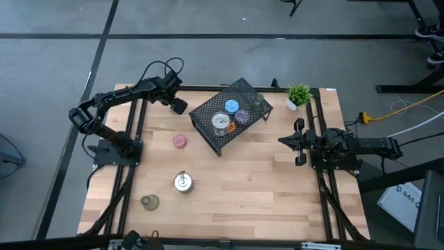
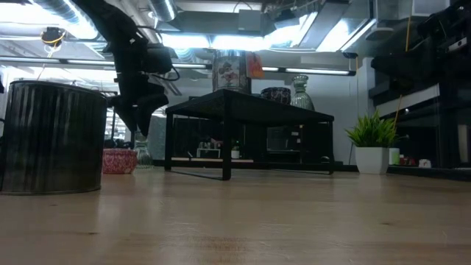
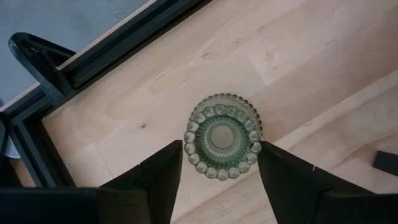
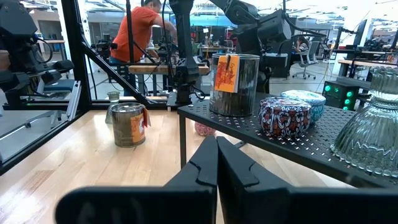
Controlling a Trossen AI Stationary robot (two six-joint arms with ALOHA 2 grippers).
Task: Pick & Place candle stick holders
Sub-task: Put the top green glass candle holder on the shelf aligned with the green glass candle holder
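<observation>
Desk edge: left gripper (image 1: 179,106) works near the far-left corner of the desk (image 1: 243,180), beside the black frame rail (image 3: 118,43).
Open room: bare wood between the rack (image 1: 229,114) and the near holders.
Left jaws: partly open, straddling an olive-green glass holder (image 3: 222,137); contact unclear.
Right gripper (image 1: 283,141): jaws shut, empty, at the right side.

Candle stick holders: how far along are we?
Done: the mesh rack carries four: silver holder, blue holder, purple holder, glass holder. In hand: left end effector at a green beaded holder on the table. Left: pink holder, second silver holder, olive holder. Right end effector parked, shut.
</observation>
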